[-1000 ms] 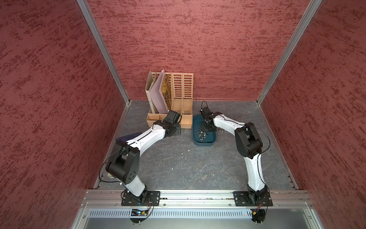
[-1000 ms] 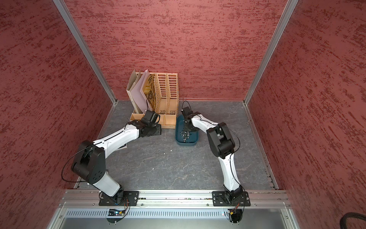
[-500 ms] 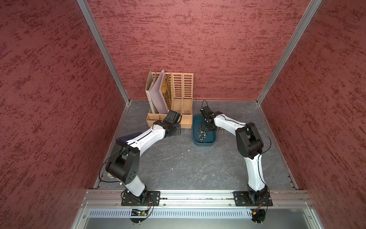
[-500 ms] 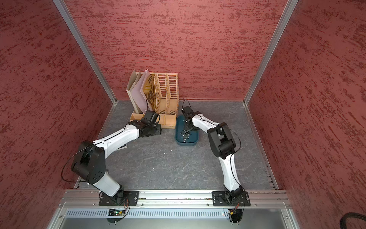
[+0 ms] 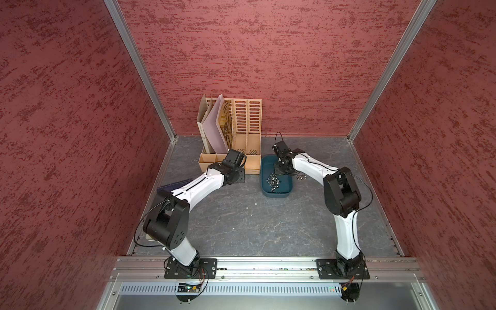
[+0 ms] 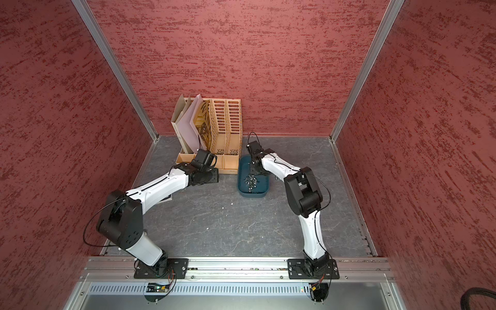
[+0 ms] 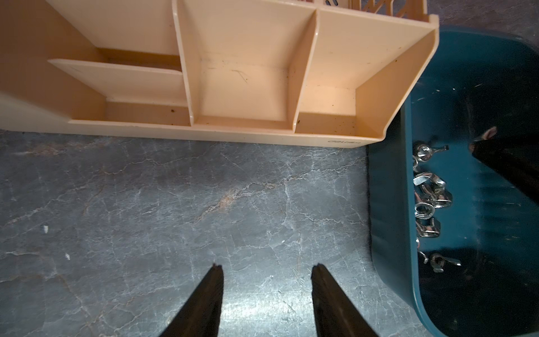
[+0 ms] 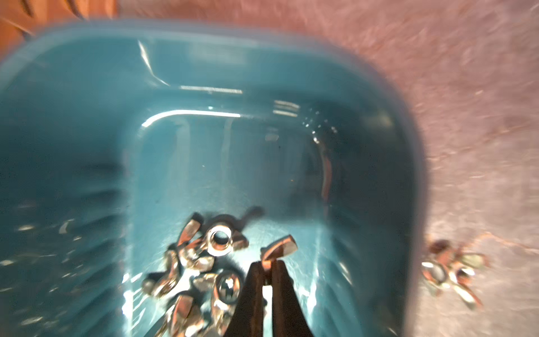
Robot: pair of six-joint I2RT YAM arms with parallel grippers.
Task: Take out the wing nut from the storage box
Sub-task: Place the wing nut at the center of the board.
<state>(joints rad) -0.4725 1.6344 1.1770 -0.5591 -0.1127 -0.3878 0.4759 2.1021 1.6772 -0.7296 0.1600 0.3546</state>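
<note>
A: right gripper (image 8: pixel 266 264): black jaws together, pinched on one wing of a small silver metal wing nut (image 8: pixel 279 247). Only the very tips have it.

B: where's the nut?

A: inside the shallow dark teal plastic storage box (image 8: pixel 73 96), just beside the heap of loose wing nuts (image 8: pixel 198 262) on its floor. Can't tell if it's clear of the floor, the wrist view is smeared.

B: risks?

A: my read: it's a thin hold on a slanted wing, so the nut can pivot or slip out on the lift and drop back into the heap. A low exit could clip the box wall and drag the box, which looks light. It sits just beside the tall beige slotted plastic file organiser (image 5: pixel 247 120); can't tell if they touch. Also, a few spare wing nuts (image 8: pixel 449 268) already lie outside on the grey marbled table mat (image 7: pixel 145 189), just beside the box on the right arm's side. A set-down on top of them would scatter them.

B: left?

A: left gripper (image 7: pixel 267 267): fingers apart, empty, hovering over bare mat in front of the organiser, near the box. Not in the way.

B: vs a second ago?

A: little in the top views. The right jaws have closed the last bit. The right elbow looks a touch nearer the front rail, with the wrist over the same spot in the box. Left arm, box and organiser haven't moved as far as I can tell.
</note>
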